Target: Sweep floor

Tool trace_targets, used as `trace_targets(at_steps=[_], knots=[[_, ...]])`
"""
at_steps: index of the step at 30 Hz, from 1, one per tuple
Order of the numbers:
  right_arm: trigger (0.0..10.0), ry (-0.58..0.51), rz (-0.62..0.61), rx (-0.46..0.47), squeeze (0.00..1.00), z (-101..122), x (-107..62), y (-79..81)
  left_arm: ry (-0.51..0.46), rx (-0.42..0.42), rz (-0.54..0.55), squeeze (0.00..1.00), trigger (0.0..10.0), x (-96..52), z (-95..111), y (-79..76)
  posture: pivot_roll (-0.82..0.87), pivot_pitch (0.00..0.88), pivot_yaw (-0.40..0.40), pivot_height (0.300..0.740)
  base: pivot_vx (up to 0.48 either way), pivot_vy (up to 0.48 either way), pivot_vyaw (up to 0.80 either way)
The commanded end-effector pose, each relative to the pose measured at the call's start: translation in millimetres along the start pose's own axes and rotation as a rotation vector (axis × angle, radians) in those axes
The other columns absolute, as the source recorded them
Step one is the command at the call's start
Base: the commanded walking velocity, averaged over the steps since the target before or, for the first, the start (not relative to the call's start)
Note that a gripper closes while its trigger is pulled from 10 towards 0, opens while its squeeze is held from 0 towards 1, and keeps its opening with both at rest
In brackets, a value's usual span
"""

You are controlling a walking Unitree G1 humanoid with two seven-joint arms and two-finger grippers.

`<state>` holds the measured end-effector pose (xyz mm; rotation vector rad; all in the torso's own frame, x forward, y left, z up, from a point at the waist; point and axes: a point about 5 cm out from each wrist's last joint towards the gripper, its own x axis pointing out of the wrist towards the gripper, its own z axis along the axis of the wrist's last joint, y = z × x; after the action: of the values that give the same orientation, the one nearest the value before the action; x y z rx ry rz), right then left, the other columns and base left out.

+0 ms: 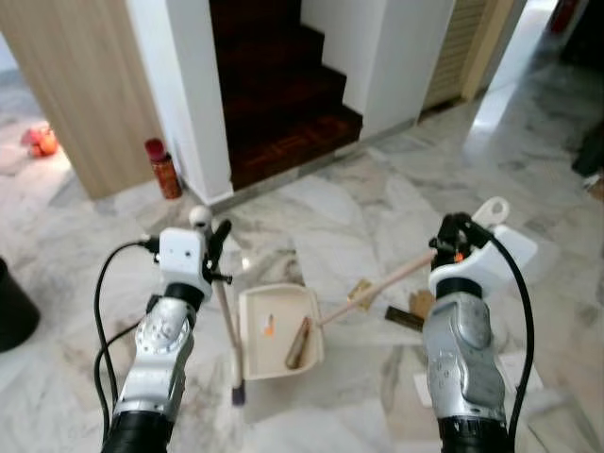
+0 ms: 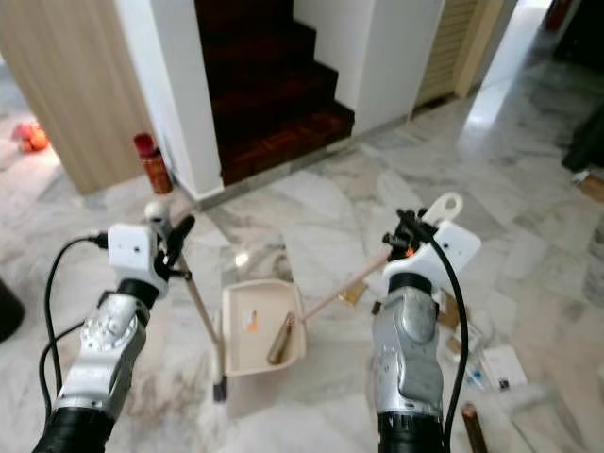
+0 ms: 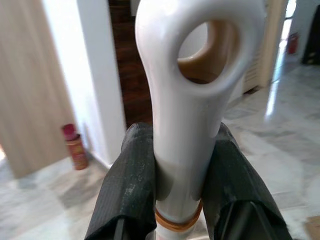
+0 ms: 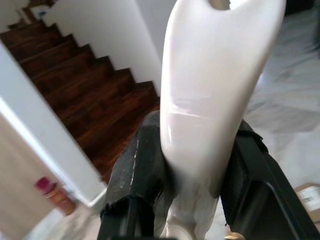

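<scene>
Cream dustpan (image 1: 276, 330) flat on the marble floor (image 1: 377, 203), between the two arms, open mouth toward the left arm. Inside it: a brown cylindrical piece (image 1: 298, 343) lying against the pan's right edge, plus a small orange scrap (image 1: 268, 328) nearer the middle. Dustpan handle (image 1: 225, 316) rising from the pan's back edge up to the right tool (image 3: 176, 200), black fingers (image 3: 127, 190) pinching the white looped handle end on both sides. Broom (image 1: 382, 280) slanting from the left tool (image 4: 192, 185) down to the pan's mouth, its wooden shaft ending just at the pan's left rim; left tool clamped on the cream grip of the broom. Cardboard scraps (image 1: 408, 311) and paper bits on the floor just right of the pan. Farther off, a red canister (image 1: 162, 168) standing by the white wall corner beside the dark wooden stairs (image 1: 283, 94).
</scene>
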<state>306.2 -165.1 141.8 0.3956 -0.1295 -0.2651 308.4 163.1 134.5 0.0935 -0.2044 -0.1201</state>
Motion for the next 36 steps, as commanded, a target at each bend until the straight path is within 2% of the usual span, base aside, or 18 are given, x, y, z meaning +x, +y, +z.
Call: trace_targets(at_steps=[1, 22, 27, 36], knots=[[10.0, -0.028, 0.035, 0.068, 0.0, 8.5, 1.1, 9.8, -0.07, -0.006, -0.014, 0.0, 10.0, 5.7, 15.4, -4.6, -0.03, 0.033, -0.003, 0.74, 0.0, 0.244, 0.0], [10.0, -0.044, 0.077, 0.034, 0.0, 11.4, -0.8, 16.4, -0.066, -0.01, -0.018, 0.0, 10.0, 5.6, 15.3, -5.4, -0.03, 0.037, -0.002, 0.74, 0.0, 0.023, 0.0], [10.0, -0.045, 0.076, 0.033, 0.0, 11.5, -0.7, 16.1, -0.065, -0.014, -0.018, 0.0, 10.0, 5.7, 15.2, -5.7, -0.03, 0.037, -0.002, 0.74, 0.0, 0.0, 0.48], [10.0, -0.037, 0.078, 0.038, 0.0, 10.7, -0.7, 15.6, -0.06, -0.018, -0.019, 0.0, 10.0, 5.6, 13.9, -6.4, -0.03, 0.026, -0.003, 0.74, 0.0, 0.265, 0.1]])
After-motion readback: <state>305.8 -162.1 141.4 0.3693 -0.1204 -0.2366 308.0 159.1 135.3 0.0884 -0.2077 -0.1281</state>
